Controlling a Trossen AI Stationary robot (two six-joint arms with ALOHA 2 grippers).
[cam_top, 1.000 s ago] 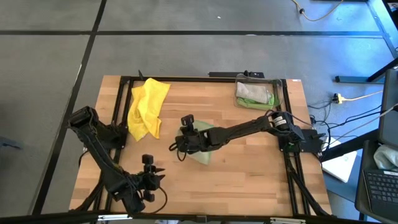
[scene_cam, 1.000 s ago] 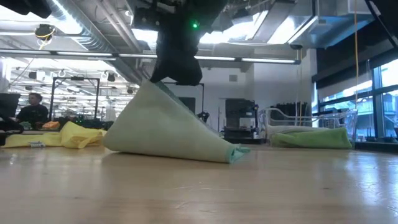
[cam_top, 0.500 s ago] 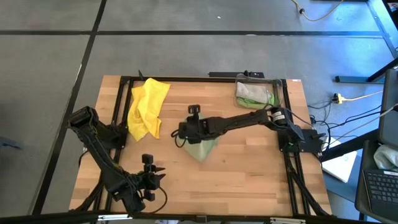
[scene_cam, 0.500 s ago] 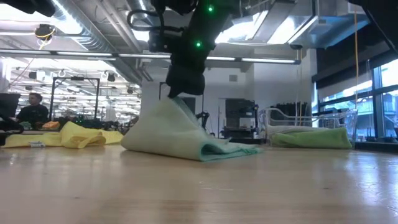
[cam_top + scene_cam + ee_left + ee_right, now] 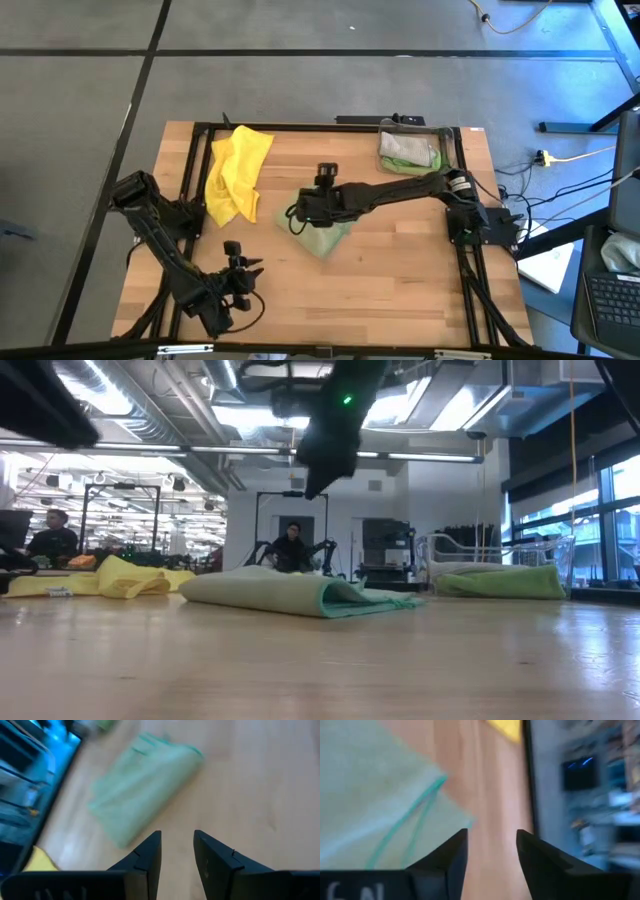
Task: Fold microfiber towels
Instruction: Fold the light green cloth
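Pale olive-green towel [image 5: 322, 238] lies folded flat mid-counter [image 5: 400, 270], nothing gripping it. Right gripper [image 5: 302, 211] hovers just above its edge, jaws parted and empty. Left gripper [image 5: 243, 270] waits near the front, jaws narrowly apart. Yellow towel [image 5: 236, 172] sits crumpled at the back left.

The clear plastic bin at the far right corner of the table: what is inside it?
Inside the clear plastic bin lie two cloths: a bright green towel and a grey-beige towel. Anything beneath them is covered.
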